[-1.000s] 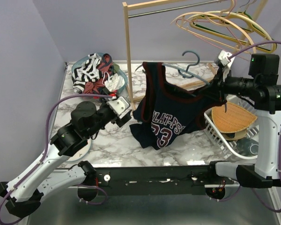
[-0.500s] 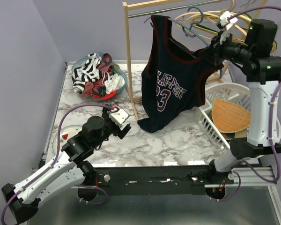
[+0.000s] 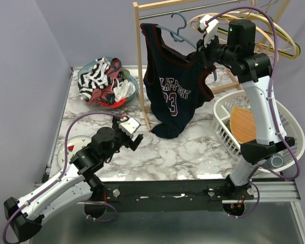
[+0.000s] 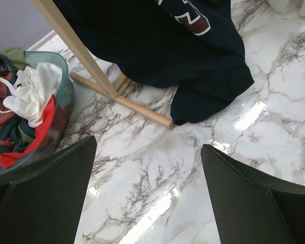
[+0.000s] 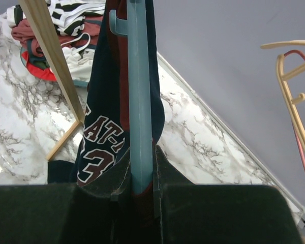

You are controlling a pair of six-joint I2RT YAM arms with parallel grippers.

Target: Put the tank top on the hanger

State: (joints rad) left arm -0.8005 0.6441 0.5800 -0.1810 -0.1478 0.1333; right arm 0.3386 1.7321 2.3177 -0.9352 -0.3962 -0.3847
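navy, red-trimmed tank top drapes the hanger pinched by right gripper; left gripper gapes empty; bowl holds crumpled clothes.

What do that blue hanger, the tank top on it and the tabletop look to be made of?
Hanger: probably moulded plastic, smooth matte grey-blue. Tank top: soft fabric, draping in folds. Tabletop: glossy, veined marble look; real stone or laminate unclear.

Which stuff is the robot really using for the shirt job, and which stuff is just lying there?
For the job:
tank top
hanger
right gripper, shut on the hanger
wooden rack

Just lying about:
bowl of clothes
white basket
beige hangers
plate
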